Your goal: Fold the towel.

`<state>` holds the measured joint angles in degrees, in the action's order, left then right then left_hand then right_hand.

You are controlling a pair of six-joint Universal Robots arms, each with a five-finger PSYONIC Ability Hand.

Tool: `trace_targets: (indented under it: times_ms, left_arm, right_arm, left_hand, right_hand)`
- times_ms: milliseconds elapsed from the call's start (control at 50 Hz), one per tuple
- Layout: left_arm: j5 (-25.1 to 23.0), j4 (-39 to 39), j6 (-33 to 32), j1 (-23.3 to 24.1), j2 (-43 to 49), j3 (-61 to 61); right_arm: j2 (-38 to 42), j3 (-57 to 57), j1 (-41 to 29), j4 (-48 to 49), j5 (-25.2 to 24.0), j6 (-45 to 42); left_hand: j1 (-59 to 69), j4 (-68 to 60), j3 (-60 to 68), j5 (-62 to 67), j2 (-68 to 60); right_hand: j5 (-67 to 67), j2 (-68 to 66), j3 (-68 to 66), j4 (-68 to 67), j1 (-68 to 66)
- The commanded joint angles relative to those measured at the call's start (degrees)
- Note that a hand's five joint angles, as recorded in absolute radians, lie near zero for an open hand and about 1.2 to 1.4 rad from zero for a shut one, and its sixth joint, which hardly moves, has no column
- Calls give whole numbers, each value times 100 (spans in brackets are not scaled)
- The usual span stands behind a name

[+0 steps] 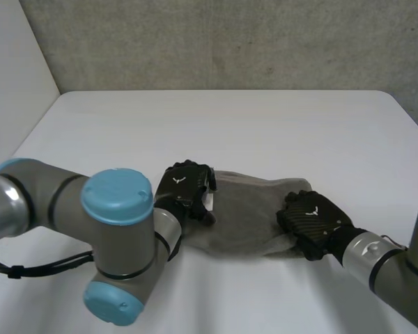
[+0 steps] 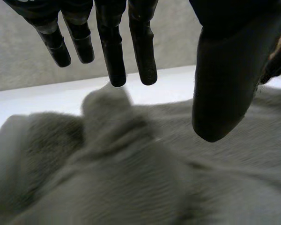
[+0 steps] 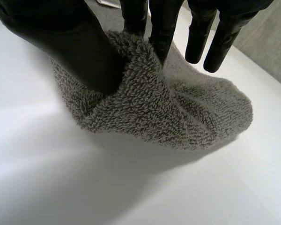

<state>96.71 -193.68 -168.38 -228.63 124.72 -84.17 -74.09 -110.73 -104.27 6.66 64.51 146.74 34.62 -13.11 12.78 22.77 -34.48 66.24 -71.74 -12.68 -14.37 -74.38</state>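
The grey towel (image 1: 251, 219) lies in a loose, rumpled strip on the white table (image 1: 230, 125). The two hands sit at its opposite ends, which is how you'd set up to carry one side over the other.

The right hand (image 1: 313, 221) is at the towel's right end and has a proper hold. In its own wrist view the thumb (image 3: 70, 44) presses a ridge of terry against two fingers (image 3: 152, 26) on the ridge's far side, a firm pinch. That hand's other fingers hang straight and free just beyond the fold. The cloth rises into the pinch and drops away to the table around it, so this end looks lifted a little rather than flat.

The left hand (image 1: 184, 186) is over the towel's left end. Its fingers (image 2: 113, 56) are straight and slightly spread, pointing down at the cloth, with its thumb (image 2: 222, 89) well apart from them. A soft peak of towel stands right under the fingertips. I can't quite make out whether they touch it, as the cloth is blurred there, but nothing is gripped.

My read is that the fold is under way: one end is secured to be carried over and the left hand stays open. The left hand need not close on that peak for the right hand to bring its end over to the left.
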Motion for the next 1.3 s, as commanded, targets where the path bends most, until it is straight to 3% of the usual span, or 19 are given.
trace_targets:
  times_ms: [20, 220, 540, 780, 880, 1040, 1220, 1260, 1300]
  left_arm:
    - [813, -47, -282, 12, 605, 366]
    - [1543, -433, -591, -146, 510, 209]
    - [1526, -434, -582, -551, -79, -643]
    - [1517, -442, -556, -613, -1011, -908]
    - [1473, -442, -538, -1070, -1433, -1013]
    - [499, -399, -267, -1983, -1898, -1311]
    - [-74, -311, 209, -2089, -1934, -1558]
    - [-258, -267, 235, -2098, -1934, -1584]
    - [-660, -232, 261, -2124, -1916, -1611]
  right_arm:
    - [-96, -10, 573, -525, -640, -356]
    - [-167, 78, 1189, -842, -843, -813]
    - [-316, 359, 1242, -1132, -808, -1042]
    - [-518, 885, 110, -1106, -738, -989]
    - [-369, 1317, -656, -1071, -474, -989]
    - [499, 2405, -2095, -746, 123, -752]
    - [1626, 3242, -2889, -394, 343, -708]
    - [2029, 3513, -3020, -272, 343, -673]
    - [2205, 3627, -3081, -149, 326, -638]
  left_hand:
    - [-186, 311, -278, -1, 173]
    - [-153, 311, -278, 32, 139]
    - [-220, 311, -278, -35, 207]
    - [-254, 311, -278, -69, 240]
    - [-254, 311, -278, -69, 240]
    - [-253, 311, -278, -69, 240]
    - [66, 311, -278, 251, -79]
    - [604, 311, -278, 789, -618]
    - [2678, 311, -278, 2863, -2691]
  right_hand:
    - [376, -826, 268, 437, -562]
    - [376, -826, 268, 437, -562]
    - [376, -826, 268, 437, -562]
    - [376, -826, 268, 437, -562]
    - [376, -826, 268, 437, -562]
    - [376, -826, 268, 437, -562]
    - [376, -826, 268, 437, -562]
    - [376, -826, 268, 437, -562]
    - [376, -826, 268, 437, -562]
